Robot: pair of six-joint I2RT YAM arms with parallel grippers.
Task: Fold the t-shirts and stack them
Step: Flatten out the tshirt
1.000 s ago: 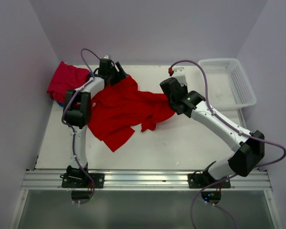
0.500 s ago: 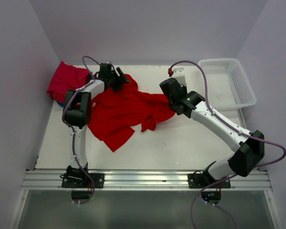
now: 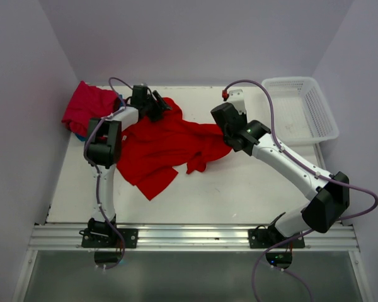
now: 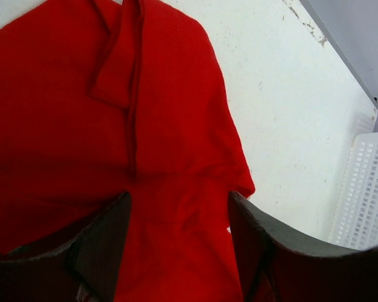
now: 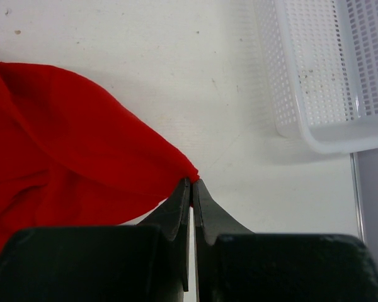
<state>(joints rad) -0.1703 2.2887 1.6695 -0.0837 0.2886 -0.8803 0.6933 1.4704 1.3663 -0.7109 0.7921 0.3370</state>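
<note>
Cloth fills the middle of the top view: the red shirt [image 3: 164, 148] lies rumpled and half-opened on the table [image 3: 252, 189], nearer the left edge than the right, with a gripper at each end of it. The left gripper [image 3: 156, 104] sits over the shirt's far end, close to the far edge. The right gripper [image 3: 228, 142] meets the cloth's opposite tip about mid-table. Two holds at opposite ends look meant to stretch the shirt flat before any fold (my reading, not something shown). A crimson shirt [image 3: 88, 106] is heaped in the far left corner, with a sliver of blue [image 3: 80, 135] under it, too small to identify. The basket [image 3: 300, 110] stands in the far right corner, well apart from the cloth.

From the left wrist, the fingers [image 4: 101, 245] are spread wide, with red cloth lying between and beneath them. They grip nothing that I can see, and whether they touch the cloth cannot be told.

From the right wrist, the fingers [image 5: 179, 201] are pressed together, pinching the very tip of the shirt's edge, and the cloth fans away from the pinch over the table. So thin a bite could slip if pulled hard.
</note>
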